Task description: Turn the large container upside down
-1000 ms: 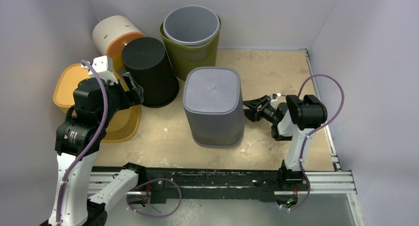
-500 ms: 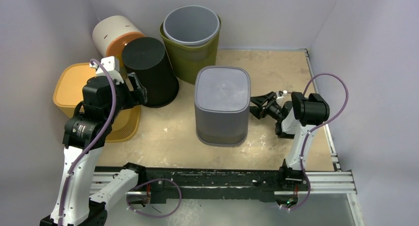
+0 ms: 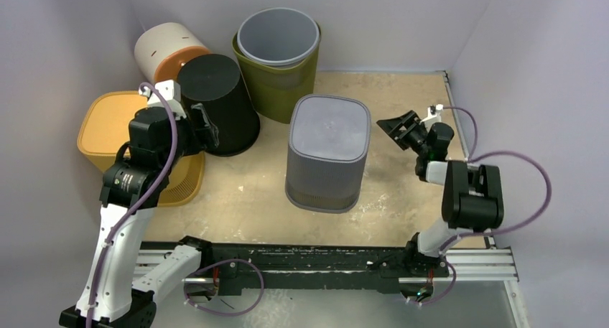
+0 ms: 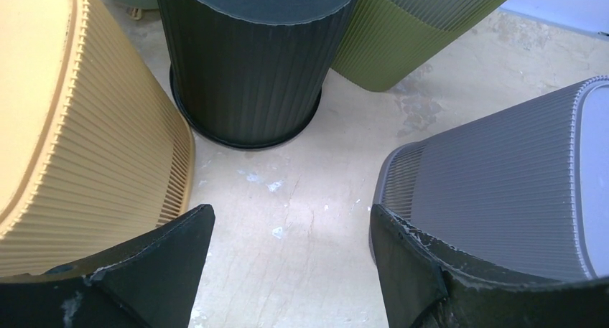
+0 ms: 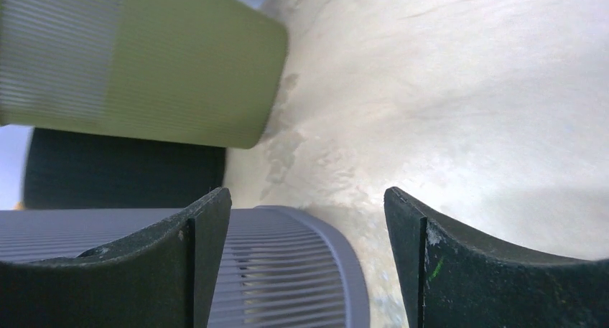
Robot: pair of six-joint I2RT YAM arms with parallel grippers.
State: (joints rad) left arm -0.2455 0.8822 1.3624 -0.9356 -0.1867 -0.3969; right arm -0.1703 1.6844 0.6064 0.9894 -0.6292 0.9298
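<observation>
The right end effector [image 3: 399, 124] stands with its jaws wide apart and nothing between them, just to the right of the large grey container [image 3: 328, 152] and apart from it. In the right wrist view, both dark fingers [image 5: 459, 270] frame bare tabletop, and part of the grey ribbed wall shows low between them.

The left end effector [image 3: 202, 124] is also spread wide and grips nothing. It hangs beside the black container [image 3: 215, 102]; whether it touches that container cannot be told from above. Its wrist view looks down on open tabletop [image 4: 287, 163] between the bins.

The large grey container stands near the middle of the tabletop with its closed base up and its rim down on the surface. It has a rounded-square form, wider at the rim than at the base. Its walls are finely ribbed from top to bottom, with a band of narrow slots just above the rim.

The black container is also base-up, to the left of the grey one. A yellow container [image 3: 108, 127] sits base-up at the far left, partly under the left arm. Behind them stands an olive-green container [image 3: 276, 80], mouth up, with a grey bin [image 3: 278, 35] nested inside. A white and orange container [image 3: 166, 49] lies on its side in the back left corner.
</observation>
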